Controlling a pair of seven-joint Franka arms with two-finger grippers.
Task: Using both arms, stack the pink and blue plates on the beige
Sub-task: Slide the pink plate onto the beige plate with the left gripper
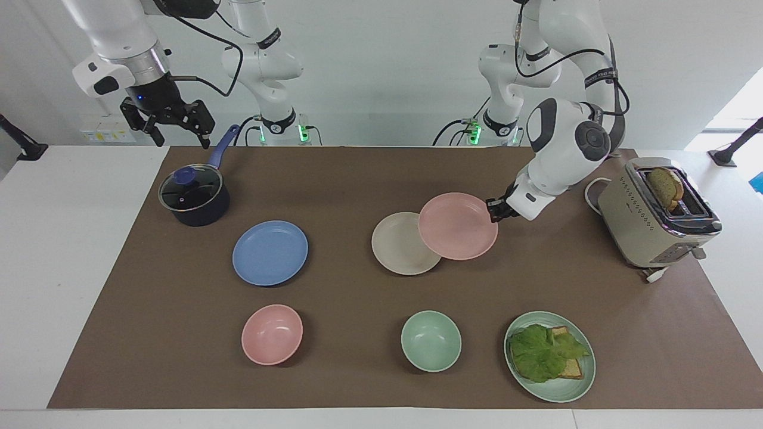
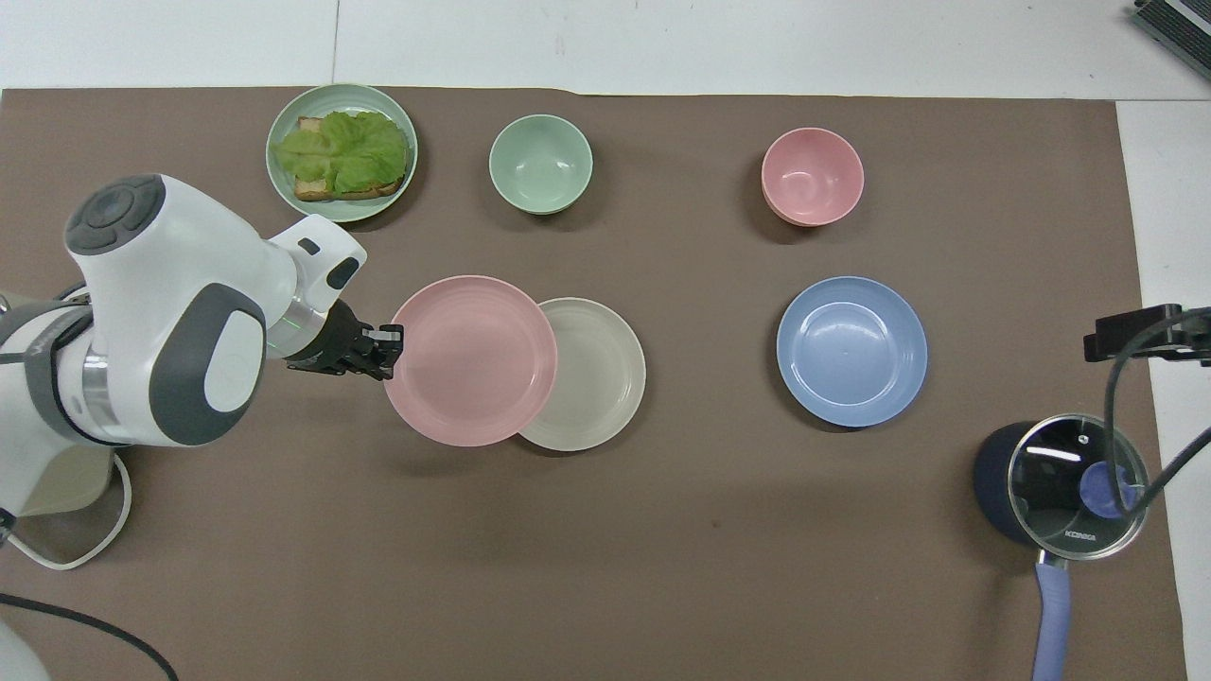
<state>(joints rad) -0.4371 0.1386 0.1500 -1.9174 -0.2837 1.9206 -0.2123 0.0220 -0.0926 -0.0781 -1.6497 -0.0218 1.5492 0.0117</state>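
Observation:
My left gripper (image 1: 494,210) (image 2: 388,342) is shut on the rim of the pink plate (image 1: 458,226) (image 2: 471,360) and carries it in the air. The pink plate overlaps the edge of the beige plate (image 1: 398,244) (image 2: 596,374), which lies flat at the table's middle. The blue plate (image 1: 270,252) (image 2: 851,350) lies flat toward the right arm's end. My right gripper (image 1: 170,122) waits open, high over the table edge by the saucepan; only its tip (image 2: 1140,333) shows in the overhead view.
A lidded dark saucepan (image 1: 194,195) (image 2: 1060,482) stands near the right arm. A toaster (image 1: 656,214) with bread stands at the left arm's end. Farther from the robots lie a pink bowl (image 1: 272,334), a green bowl (image 1: 430,341) and a green plate with lettuce (image 1: 549,356).

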